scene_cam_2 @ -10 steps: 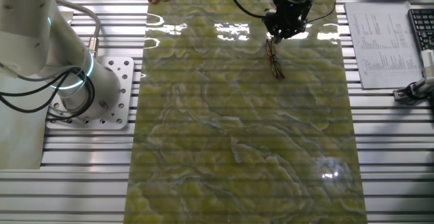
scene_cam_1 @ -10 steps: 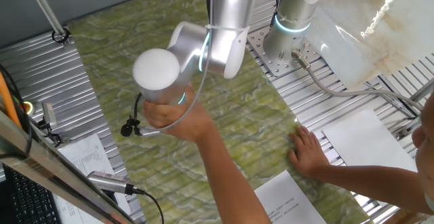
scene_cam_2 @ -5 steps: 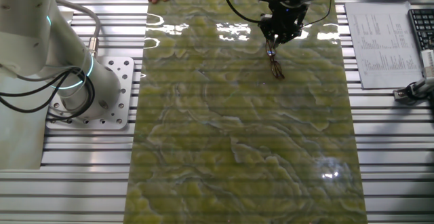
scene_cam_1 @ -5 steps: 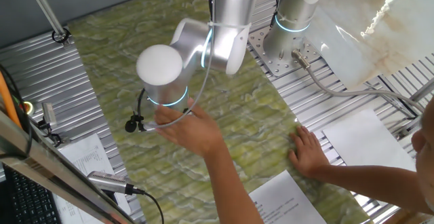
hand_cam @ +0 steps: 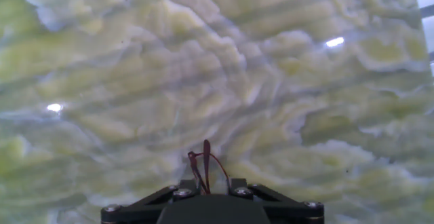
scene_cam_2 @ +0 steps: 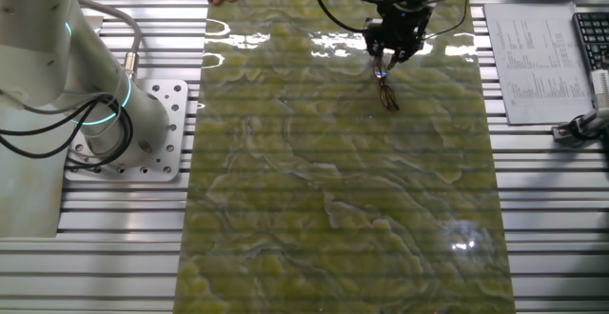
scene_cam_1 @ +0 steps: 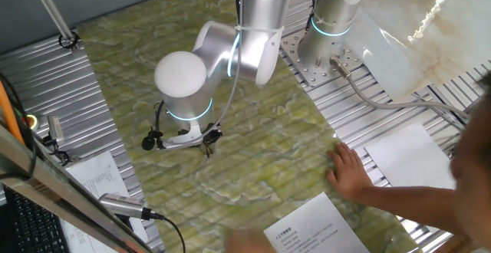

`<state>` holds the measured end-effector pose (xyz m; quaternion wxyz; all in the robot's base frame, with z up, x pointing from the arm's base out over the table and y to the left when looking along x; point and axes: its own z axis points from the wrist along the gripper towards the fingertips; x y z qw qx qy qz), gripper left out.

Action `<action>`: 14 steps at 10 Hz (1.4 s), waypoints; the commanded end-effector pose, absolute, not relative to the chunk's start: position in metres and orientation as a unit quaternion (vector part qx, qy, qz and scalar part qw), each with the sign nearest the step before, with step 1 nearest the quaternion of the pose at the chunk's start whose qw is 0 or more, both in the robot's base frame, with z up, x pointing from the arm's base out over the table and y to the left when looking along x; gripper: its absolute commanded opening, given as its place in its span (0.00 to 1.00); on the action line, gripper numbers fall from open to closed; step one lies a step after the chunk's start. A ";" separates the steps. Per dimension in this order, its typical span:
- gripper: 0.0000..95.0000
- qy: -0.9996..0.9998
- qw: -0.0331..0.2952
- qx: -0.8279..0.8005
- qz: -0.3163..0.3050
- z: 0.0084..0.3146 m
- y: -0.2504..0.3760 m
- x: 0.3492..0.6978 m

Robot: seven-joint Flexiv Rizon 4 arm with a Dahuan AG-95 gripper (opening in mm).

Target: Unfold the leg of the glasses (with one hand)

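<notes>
The person's hand that was on the arm's wrist a second ago has pulled away, leaving the robot arm [scene_cam_1: 230, 50] alone above the green marbled surface [scene_cam_2: 333, 190]. The other bare hand [scene_cam_1: 347, 170] rests flat at the surface's edge. The tool [scene_cam_2: 392, 48] has shifted slightly and hangs low over the surface, with the glasses hanging from its fingers. In the hand view a thin reddish-dark part of them rises at the tool's base; whether the tool is pinching the leg or another part, I cannot tell. Unfolding looks barely begun.

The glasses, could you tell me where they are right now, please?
In the other fixed view the glasses hang over the green marble mat near its far edge, just below the tool.
</notes>
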<state>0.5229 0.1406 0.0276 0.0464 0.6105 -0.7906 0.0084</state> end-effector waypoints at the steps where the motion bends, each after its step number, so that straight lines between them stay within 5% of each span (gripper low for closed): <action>1: 0.00 -0.791 0.045 0.610 0.009 0.027 0.139 0.519; 10: 0.00 -0.801 0.042 0.597 0.007 0.043 0.132 0.523; 14: 0.00 -0.814 0.011 0.580 -0.027 0.056 0.123 0.528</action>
